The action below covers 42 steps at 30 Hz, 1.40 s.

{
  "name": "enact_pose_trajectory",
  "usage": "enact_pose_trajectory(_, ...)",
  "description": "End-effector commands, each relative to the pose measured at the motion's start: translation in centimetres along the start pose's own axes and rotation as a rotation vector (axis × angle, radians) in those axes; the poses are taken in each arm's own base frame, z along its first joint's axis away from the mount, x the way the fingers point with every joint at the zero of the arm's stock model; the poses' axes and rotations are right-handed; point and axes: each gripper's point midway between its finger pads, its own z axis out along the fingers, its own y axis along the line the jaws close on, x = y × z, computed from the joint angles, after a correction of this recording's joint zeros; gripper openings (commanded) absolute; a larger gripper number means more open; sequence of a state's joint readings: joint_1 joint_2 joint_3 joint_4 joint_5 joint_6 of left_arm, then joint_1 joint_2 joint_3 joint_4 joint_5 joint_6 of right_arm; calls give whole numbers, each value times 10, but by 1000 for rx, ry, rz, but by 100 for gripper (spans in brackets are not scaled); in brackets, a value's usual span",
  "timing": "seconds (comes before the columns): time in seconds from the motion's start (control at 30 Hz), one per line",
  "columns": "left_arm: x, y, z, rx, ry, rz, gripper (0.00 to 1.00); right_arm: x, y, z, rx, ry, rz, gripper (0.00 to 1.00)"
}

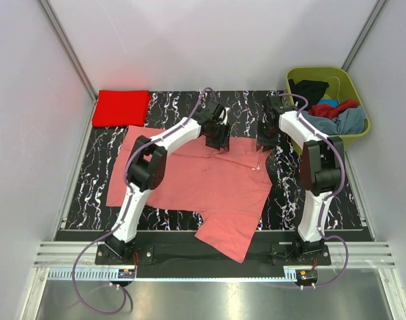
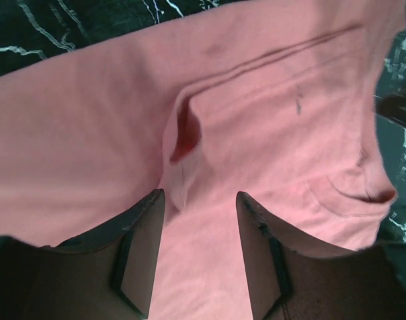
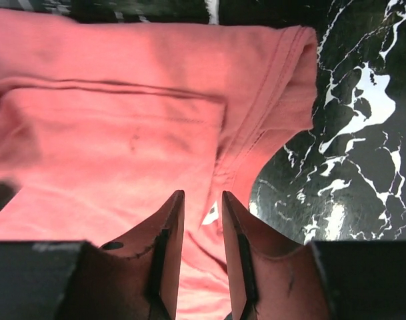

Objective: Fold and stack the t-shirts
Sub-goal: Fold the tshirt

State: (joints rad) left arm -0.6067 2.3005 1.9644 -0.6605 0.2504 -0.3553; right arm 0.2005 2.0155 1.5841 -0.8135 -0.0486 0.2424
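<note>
One red shirt lies folded at the table's far left. The pink shirt lies spread, unfolded; more shirts wait in the tub. The left tool gapes over the pink one. The right tool is nearly closed at its edge, grip unclear.

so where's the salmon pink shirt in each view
top external: salmon pink shirt spread across the table's middle
left wrist: shirt fills most of the frame
right wrist: shirt covers left and centre
shared landmark: black marbled tabletop
</note>
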Motion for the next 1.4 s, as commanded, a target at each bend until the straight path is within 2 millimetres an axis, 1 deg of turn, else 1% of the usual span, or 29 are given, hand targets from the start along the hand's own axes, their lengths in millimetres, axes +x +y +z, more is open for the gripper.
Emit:
enact_pose_trajectory(0.0, -16, -1, 12, 27, -34, 11, 49, -16, 13, -37, -63, -81, -1, 36)
enact_pose_trajectory(0.03, -19, 7, 13, -6, -44, 5, 43, -16, 13, -39, -65, -85, -1, 36)
enact_pose_trajectory(0.07, -21, 12, 13, -28, -51, -2, 40, -15, 13, -40, -67, -84, 1, 36)
enact_pose_trajectory(0.1, -19, 21, 14, -58, -42, -14, 37, -15, 15, -41, -80, -83, 4, 36)
enact_pose_trajectory(0.13, -23, 34, 11, -105, -54, -30, 35, -16, 17, -43, -91, -88, 10, 36)
enact_pose_trajectory(0.17, -22, 42, 11, -132, -53, -39, 31, -17, 20, -45, -104, -88, 14, 36)
enact_pose_trajectory(0.27, -24, 58, 7, -162, -54, -59, 30, -17, 35, -47, -182, -73, 41, 36)
enact_pose_trajectory(0.37, -28, 59, 1, -158, -64, -62, 35, -17, 45, -43, -230, -57, 64, 36)
enact_pose_trajectory(0.5, -32, 57, -2, -151, -73, -63, 39, -20, 50, -35, -252, -41, 72, 36)
enact_pose_trajectory(0.53, -31, 57, -2, -149, -69, -63, 39, -19, 50, -29, -246, -29, 73, 36)
enact_pose_trajectory(0.6, -29, 57, -3, -151, -62, -60, 39, -23, 46, -23, -228, -31, 78, 36)
enact_pose_trajectory(0.7, -23, 61, -4, -162, -40, -43, 43, -31, 39, -12, -187, -39, 95, 35)
enact_pose_trajectory(0.73, -25, 61, -7, -152, -34, -46, 43, -36, 38, -8, -173, -44, 99, 34)
enact_pose_trajectory(0.8, -27, 60, -20, -133, -32, -64, 42, -43, 32, -4, -128, -63, 115, 32)
enact_pose_trajectory(0.83, -25, 62, -26, -138, -32, -74, 42, -45, 28, 0, -108, -67, 121, 31)
enact_pose_trajectory(0.87, -31, 63, -45, -145, -66, -82, 42, -49, 22, 4, -71, -81, 128, 27)
enact_pose_trajectory(0.9, -41, 62, -59, -145, -105, -76, 42, -50, 20, 6, -55, -85, 128, 24)
enact_pose_trajectory(0.93, -39, 67, -66, -154, -109, -85, 42, -53, 17, 7, -39, -93, 133, 21)
enact_pose_trajectory(0.97, -48, 64, -89, -150, -156, -81, 42, -56, 13, 9, -13, -106, 134, 19)
enact_pose_trajectory(1.0, -52, 77, -100, -167, -178, -101, 42, -57, 11, 13, 0, -110, 138, 18)
enact_pose_trajectory(1.03, -45, 86, -105, -178, -172, -119, 42, -61, 10, 16, 2, -122, 140, 15)
enact_pose_trajectory(1.07, -50, 89, -121, -173, -211, -126, 42, -63, 5, 19, 32, -130, 144, 13)
enact_pose_trajectory(1.1, -41, 109, -122, -190, -199, -168, 42, -66, 4, 22, 43, -138, 144, 12)
enact_pose_trajectory(1.17, -41, 127, -130, -196, -220, -196, 42, -70, -2, 25, 78, -153, 150, 11)
enact_pose_trajectory(1.2, -39, 147, -134, -212, -222, -232, 41, -71, -5, 27, 96, -159, 150, 11)
enact_pose_trajectory(1.27, -31, 171, -128, -221, -202, -288, 41, -72, -17, 33, 161, -167, 142, 11)
enact_pose_trajectory(1.3, -27, 191, -129, -219, -203, -342, 40, -72, -21, 38, 181, -163, 140, 11)
enact_pose_trajectory(1.33, -26, 203, -128, -223, -207, -369, 40, -71, -24, 40, 192, -160, 137, 11)
enact_pose_trajectory(1.37, -23, 216, -121, -229, -200, -394, 40, -71, -27, 42, 206, -160, 136, 11)
